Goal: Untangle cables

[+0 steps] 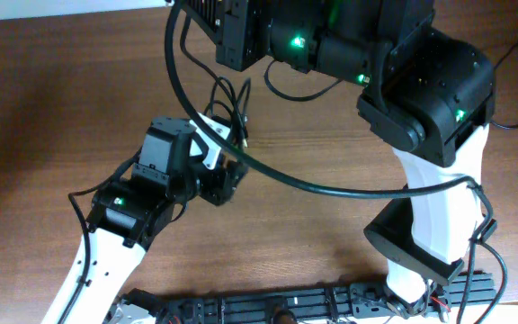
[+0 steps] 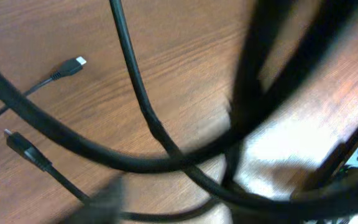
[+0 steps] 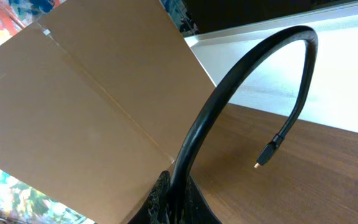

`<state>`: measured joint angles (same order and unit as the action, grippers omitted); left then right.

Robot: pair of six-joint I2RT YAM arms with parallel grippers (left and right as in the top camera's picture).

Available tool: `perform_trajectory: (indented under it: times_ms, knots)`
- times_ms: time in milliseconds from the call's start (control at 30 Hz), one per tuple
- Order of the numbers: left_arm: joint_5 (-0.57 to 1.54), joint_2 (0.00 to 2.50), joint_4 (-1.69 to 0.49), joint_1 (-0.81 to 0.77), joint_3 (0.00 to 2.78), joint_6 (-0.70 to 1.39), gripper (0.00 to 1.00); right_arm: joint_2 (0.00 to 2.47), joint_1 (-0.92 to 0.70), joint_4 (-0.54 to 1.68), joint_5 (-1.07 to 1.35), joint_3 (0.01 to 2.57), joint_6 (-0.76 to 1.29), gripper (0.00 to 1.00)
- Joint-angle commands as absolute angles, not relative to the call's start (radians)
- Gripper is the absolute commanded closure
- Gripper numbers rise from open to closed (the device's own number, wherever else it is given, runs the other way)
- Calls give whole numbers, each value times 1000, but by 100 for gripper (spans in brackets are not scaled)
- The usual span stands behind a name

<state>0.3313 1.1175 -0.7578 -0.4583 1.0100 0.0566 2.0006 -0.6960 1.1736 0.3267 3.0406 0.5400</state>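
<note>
Right end effector [image 3: 174, 208] is clamped on one black cable [image 3: 241, 81] that arcs up with its plug [image 3: 266, 154] hanging over the bench [image 3: 328, 180]. Left end effector [image 1: 230, 175] sits near the other cables [image 1: 232, 101] on the bench, and it's apart.

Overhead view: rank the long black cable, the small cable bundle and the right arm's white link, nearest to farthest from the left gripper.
1. long black cable: sweeps right past the tip of the left gripper.
2. small cable bundle: just beyond the gripper, toward the table's far side.
3. right arm's white link: well off to the right.
</note>
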Motion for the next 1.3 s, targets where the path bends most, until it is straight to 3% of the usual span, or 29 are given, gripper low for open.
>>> perform_trajectory:
  times_ms: [0,200,533,867,1267]
  knots:
    - [307,1121,-773,-462,1014,48,100,1974,-685,1164,329,3056,540,96]
    - [264,1110,-804,-462,1014,48,100,1970,-626,1200,329,3056,540,96]
    - [-34,895,-967,-381,1014,49,100,1963,-288,1368,330,3056,518,96]
    - [-33,690,-914,-165,1014,183,100,1957,-10,1453,329,3056,434,96]
    - [-84,688,-888,-141,1015,225,100,1957,192,1527,276,3056,423,96]
